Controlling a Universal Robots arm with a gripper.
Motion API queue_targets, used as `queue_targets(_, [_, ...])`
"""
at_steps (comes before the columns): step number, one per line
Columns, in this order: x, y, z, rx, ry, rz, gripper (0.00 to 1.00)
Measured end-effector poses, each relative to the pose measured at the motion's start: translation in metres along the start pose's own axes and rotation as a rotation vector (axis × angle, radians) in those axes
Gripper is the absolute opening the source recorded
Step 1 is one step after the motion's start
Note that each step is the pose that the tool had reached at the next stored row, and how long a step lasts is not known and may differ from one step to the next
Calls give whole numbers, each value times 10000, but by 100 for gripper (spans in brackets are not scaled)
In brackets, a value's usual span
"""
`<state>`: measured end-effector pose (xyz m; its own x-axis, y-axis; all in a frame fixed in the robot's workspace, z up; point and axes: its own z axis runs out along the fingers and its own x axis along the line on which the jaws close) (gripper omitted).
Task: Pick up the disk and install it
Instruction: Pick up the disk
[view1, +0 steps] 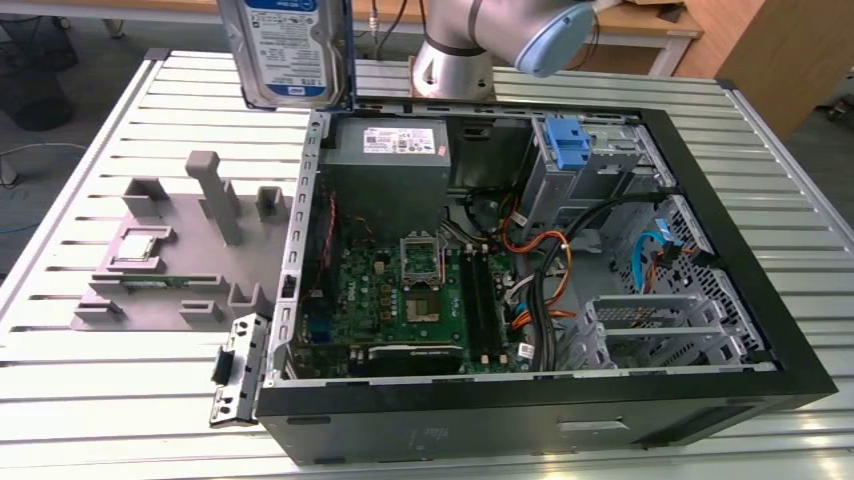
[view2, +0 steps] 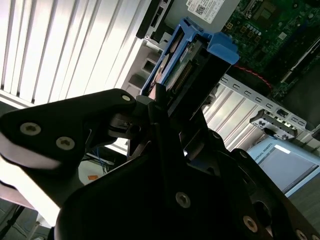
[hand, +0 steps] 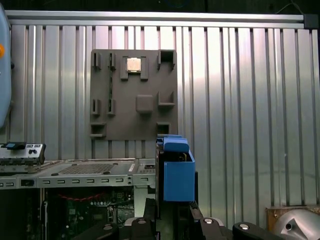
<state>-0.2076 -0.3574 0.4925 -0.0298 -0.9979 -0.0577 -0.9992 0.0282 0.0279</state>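
My end effector (view2: 165, 106) is closed tight on the disk (view2: 175, 62), holding it upright, probably so it clears the open computer case (view1: 534, 410) below.

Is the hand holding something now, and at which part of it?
Yes: the hand holds the disk, clamped at one short end.

Disk (hand: 178, 177) in blue carrier held edge-on, grey fixture plate (hand: 132, 122) on slatted table (hand: 240, 100), open computer case (hand: 90, 170)
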Motion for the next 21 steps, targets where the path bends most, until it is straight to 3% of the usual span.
queue_targets(17, [-1,-52,0,-1,-23,0,35])
queue_targets(18, [-2,-61,0,-2,-54,-1,35])
queue_targets(21, [-1,-63,0,-2,-57,-1,35])
